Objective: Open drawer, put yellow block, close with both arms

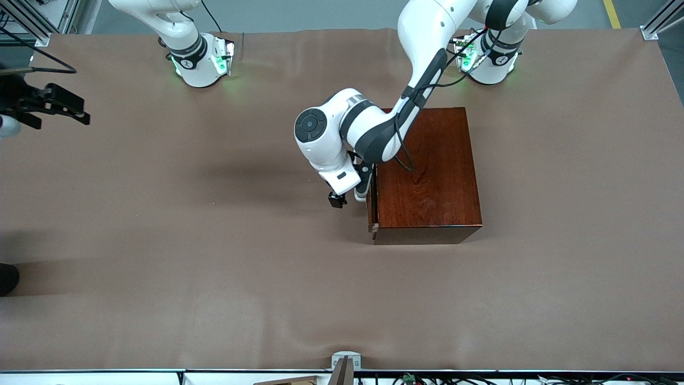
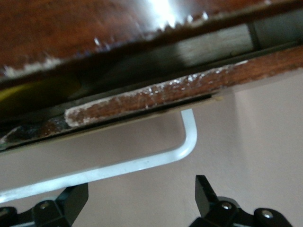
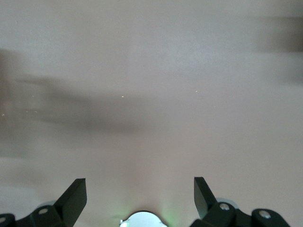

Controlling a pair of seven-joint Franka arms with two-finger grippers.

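The dark mahogany box (image 1: 427,171) stands near the left arm's base. Its drawer (image 1: 372,206) faces the right arm's end of the table and is out only a crack. In the left wrist view the drawer front (image 2: 189,90) and its white bar handle (image 2: 142,163) fill the frame. A narrow dark slit runs above the front, with a faint yellow patch (image 2: 12,92) at one end that may be the yellow block. My left gripper (image 1: 350,193) (image 2: 138,198) is open right in front of the handle, which lies just off the fingertips. My right gripper (image 1: 64,107) (image 3: 140,191) moves open over bare cloth.
A brown cloth (image 1: 214,240) covers the whole table. A grey bracket (image 1: 344,361) sits at the table edge nearest the front camera. A dark object (image 1: 6,278) pokes in at the right arm's end. The right arm's green-lit base (image 3: 142,220) shows between its fingers.
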